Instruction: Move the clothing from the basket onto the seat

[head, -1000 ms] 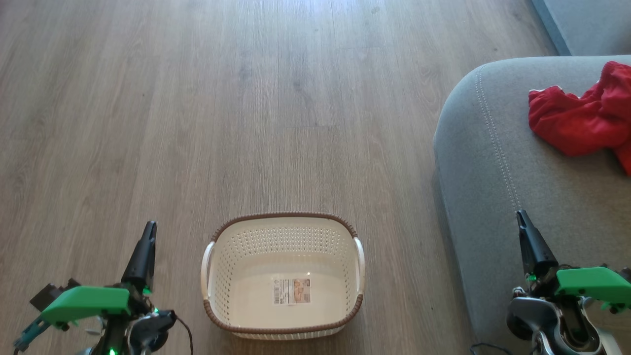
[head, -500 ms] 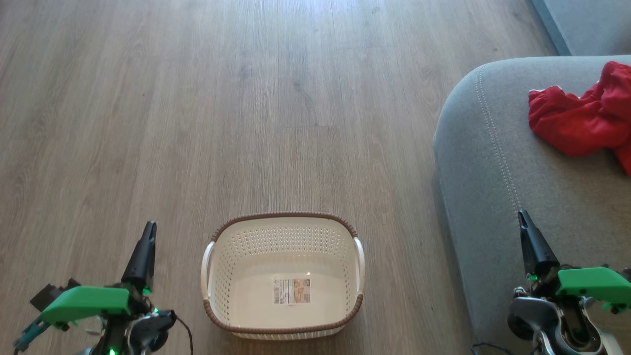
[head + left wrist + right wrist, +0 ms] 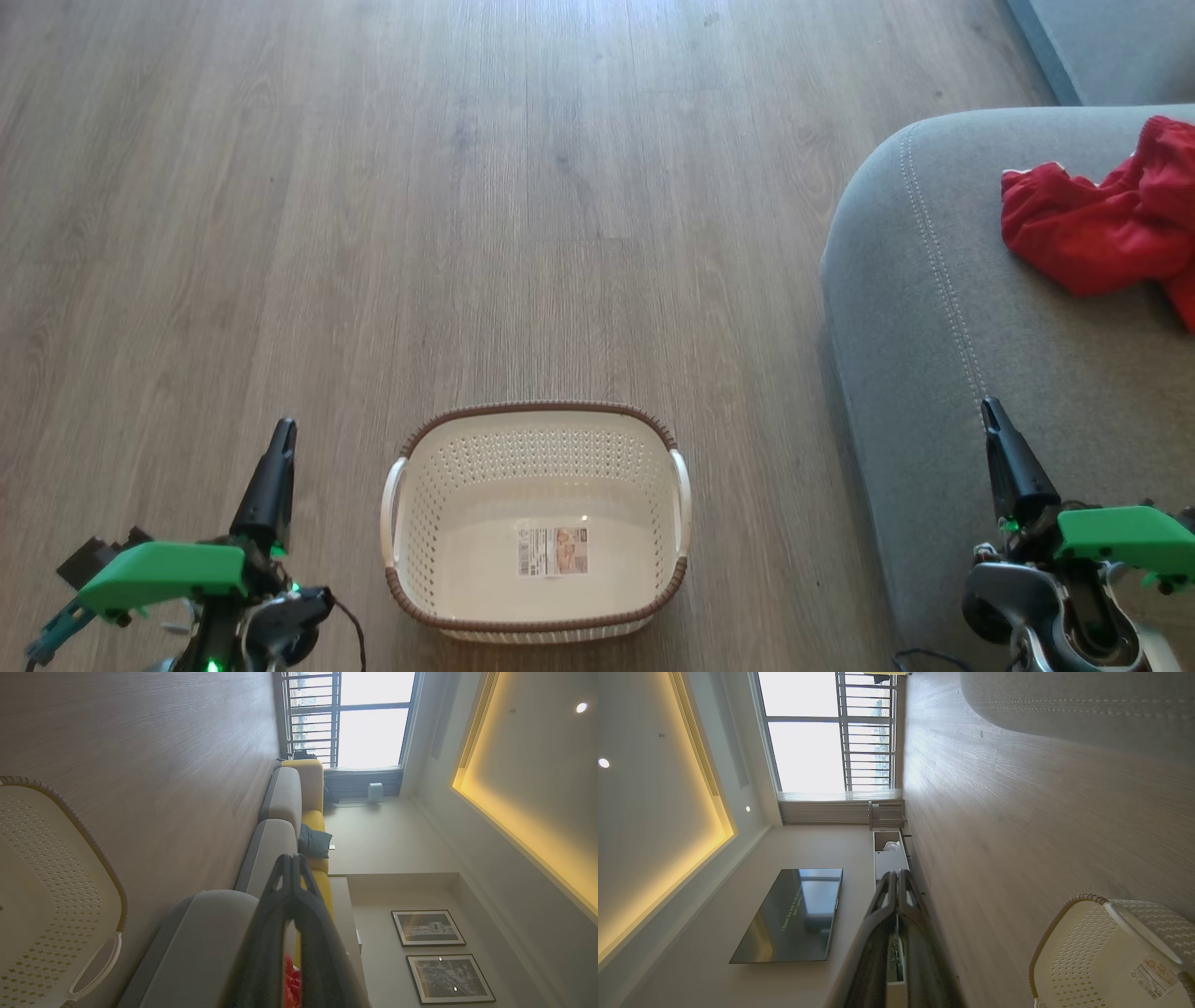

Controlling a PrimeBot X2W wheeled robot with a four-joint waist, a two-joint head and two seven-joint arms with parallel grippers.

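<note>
My left pincer (image 3: 283, 431) sits at the lower left of the head view, its two dark fingers pressed together with nothing between them. My right pincer (image 3: 990, 411), at the lower right, is closed the same way, its tip in front of the grey seat (image 3: 934, 308). The basket (image 3: 537, 408) stands on the wooden floor (image 3: 373, 233) at bottom centre, a paper label (image 3: 553, 550) showing on its bottom. The red clothing (image 3: 1092, 233) lies crumpled on the seat at the upper right edge.
</note>
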